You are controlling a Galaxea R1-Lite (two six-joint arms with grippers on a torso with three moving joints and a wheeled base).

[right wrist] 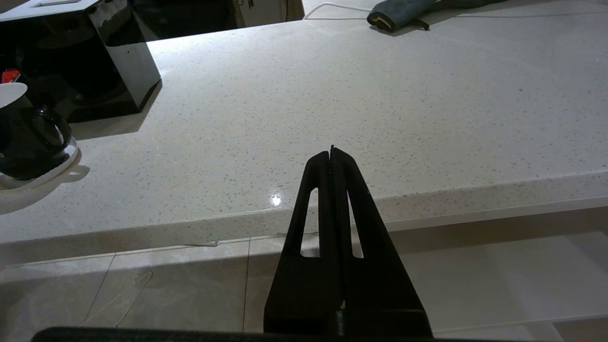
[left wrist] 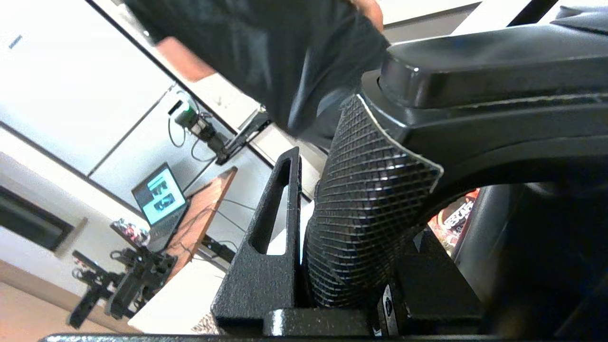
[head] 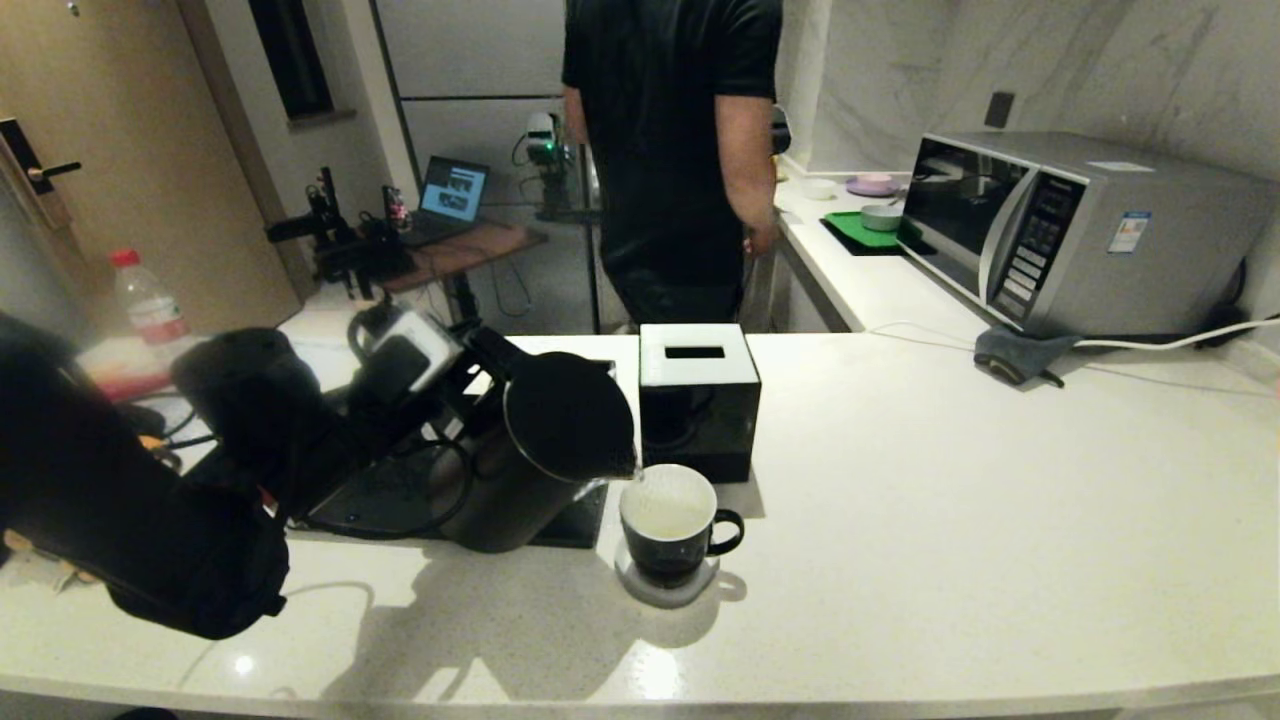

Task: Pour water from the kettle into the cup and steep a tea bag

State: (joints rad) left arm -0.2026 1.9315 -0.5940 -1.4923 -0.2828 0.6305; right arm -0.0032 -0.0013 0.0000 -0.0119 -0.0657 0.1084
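Marble wall [head: 1050, 70], white counter [head: 950, 480]

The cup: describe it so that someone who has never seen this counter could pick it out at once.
On the white counter, find the black box with the white slotted top. The cup stands just in front of it on a pale round coaster, under the lip of the tilted kettle. It is the short black mug with a white inside and a small ear handle.

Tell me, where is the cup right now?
In the head view the cup stands on a small pale coaster near the counter's front, just in front of the black box, right under the tilted kettle spout.
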